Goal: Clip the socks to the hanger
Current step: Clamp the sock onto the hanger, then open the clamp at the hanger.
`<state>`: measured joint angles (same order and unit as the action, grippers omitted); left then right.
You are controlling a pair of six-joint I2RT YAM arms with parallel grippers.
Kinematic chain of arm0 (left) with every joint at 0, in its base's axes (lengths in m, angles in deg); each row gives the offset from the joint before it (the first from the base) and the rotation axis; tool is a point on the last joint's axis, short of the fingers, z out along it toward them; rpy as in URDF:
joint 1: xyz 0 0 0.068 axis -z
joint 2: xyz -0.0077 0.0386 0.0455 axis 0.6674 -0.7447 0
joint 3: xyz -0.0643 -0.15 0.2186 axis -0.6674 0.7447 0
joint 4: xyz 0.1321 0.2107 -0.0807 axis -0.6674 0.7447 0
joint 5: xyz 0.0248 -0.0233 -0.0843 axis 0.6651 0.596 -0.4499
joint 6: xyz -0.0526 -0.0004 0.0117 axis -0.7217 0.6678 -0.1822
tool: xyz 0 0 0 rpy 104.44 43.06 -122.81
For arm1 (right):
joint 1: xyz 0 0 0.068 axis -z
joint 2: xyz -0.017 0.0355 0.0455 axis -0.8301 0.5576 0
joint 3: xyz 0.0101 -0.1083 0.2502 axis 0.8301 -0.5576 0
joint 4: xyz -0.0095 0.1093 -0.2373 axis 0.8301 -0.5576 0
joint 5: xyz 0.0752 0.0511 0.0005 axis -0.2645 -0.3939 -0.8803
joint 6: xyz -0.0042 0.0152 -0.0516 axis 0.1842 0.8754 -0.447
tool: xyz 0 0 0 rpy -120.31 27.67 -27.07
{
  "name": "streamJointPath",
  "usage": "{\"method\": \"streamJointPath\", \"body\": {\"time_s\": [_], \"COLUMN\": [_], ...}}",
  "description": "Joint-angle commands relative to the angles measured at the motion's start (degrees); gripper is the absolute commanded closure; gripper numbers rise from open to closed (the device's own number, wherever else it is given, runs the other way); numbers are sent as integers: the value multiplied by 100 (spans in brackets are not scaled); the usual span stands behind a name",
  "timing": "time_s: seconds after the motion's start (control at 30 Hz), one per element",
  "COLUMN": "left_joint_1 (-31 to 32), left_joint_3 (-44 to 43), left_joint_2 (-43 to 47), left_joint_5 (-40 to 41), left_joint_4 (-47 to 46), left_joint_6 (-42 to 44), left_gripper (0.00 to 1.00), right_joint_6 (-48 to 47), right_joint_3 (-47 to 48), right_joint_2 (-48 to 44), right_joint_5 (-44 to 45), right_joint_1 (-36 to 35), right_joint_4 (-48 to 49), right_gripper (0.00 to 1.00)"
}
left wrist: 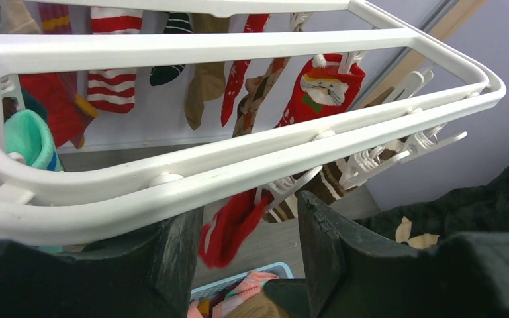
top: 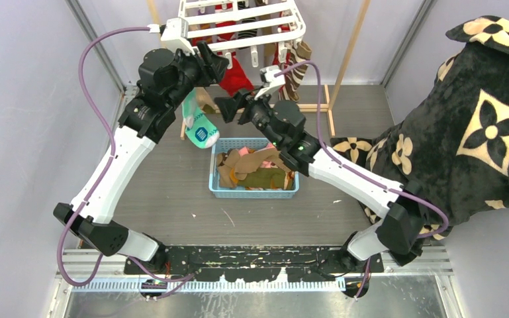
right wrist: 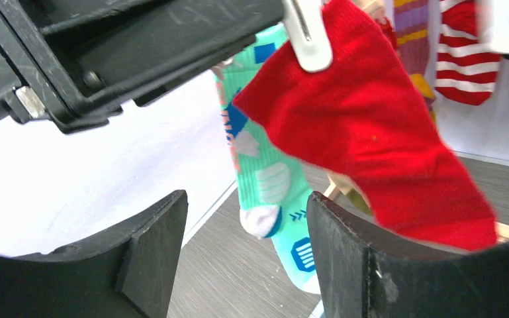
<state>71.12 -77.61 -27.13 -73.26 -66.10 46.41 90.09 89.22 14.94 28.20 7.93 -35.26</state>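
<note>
**Top view.** The hanger (top: pixel 238 23) hangs over the table's (top: pixel 165 192) far edge, inside a pale wooden frame (top: pixel 351 46). Both arms reach up to its near rail. The left gripper (top: pixel 215 63) is just under that rail. The right gripper (top: pixel 228 106) is lower, beside a red sock (top: pixel 237 76) hanging from the hanger. A teal sock (top: pixel 198 126) hangs to the left of it. This view shows the blue basket (top: pixel 255 194) at the table's middle with loose socks (top: pixel 251 169) piled in it, and the black floral blanket (top: pixel 476 132) along the right edge.

**Left wrist.** The left gripper (left wrist: pixel 250 212) has its jaws apart with nothing between them. The hanger's white rails (left wrist: pixel 238 43) cross just above the fingers (left wrist: pixel 152 265). Here the far row shows: a red-and-white striped sock (left wrist: pixel 112 73), a Santa sock (left wrist: pixel 321 89) and several darker ones, plus empty clips (left wrist: pixel 370 162) along the near rail. The red sock (left wrist: pixel 228 228) dangles below the gap.

**Right wrist.** The right gripper (right wrist: pixel 246 199) also stands open and empty. This close view shows a white clip (right wrist: pixel 308 36) biting the red sock's (right wrist: pixel 377 146) top edge. The sock is plain red and hangs at a slant. Behind it the teal sock (right wrist: pixel 271 192) shows blue and white patches.
</note>
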Motion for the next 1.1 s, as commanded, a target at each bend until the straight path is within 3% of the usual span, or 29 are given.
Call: {"method": "streamJointPath", "body": {"time_s": [0.0,0.27,0.5,0.73,1.07], "left_joint_1": [-5,0,1,1,1], "left_joint_3": [-34,-50,-26,38,41], "left_joint_2": [283,322,331,494,669], "left_joint_5": [171,171,119,90,28], "left_joint_4": [-336,-289,-246,-136,6], "left_joint_6": [150,150,98,107,16], "left_gripper": [46,45,45,45,46], "right_joint_6": [-42,-215,-370,-435,-1082], "right_joint_3": [-471,-645,394,873,730], "right_joint_2": [-853,-1274,-614,-114,15], "right_joint_5": [-186,-468,-1099,-1172,-615], "right_joint_1": [365,1190,1428,1426,1426], "right_joint_4": [217,9,-2,141,681], "right_gripper": [31,37,37,38,55]}}
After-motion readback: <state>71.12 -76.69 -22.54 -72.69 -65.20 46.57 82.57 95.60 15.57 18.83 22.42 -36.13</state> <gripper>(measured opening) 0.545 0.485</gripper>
